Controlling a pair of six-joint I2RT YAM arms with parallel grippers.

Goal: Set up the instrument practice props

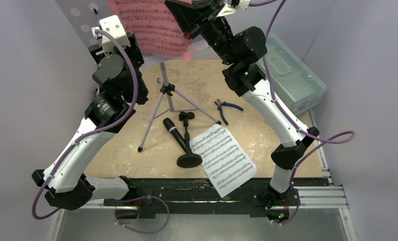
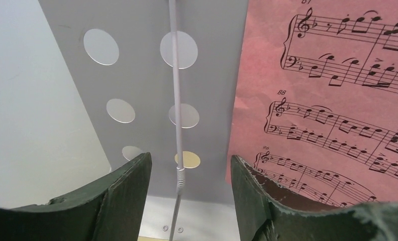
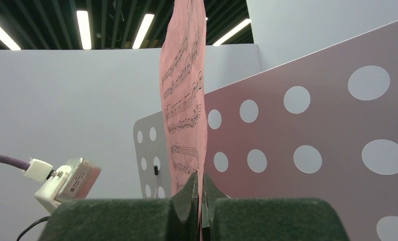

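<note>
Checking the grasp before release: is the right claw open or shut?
Shut. In the right wrist view the right claw is closed tight on an edge of the pink music sheet.

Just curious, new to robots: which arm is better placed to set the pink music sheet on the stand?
Right. The right gripper is shut on the pink sheet, close beside the punched tray. The left gripper is open, holding nothing.
</note>
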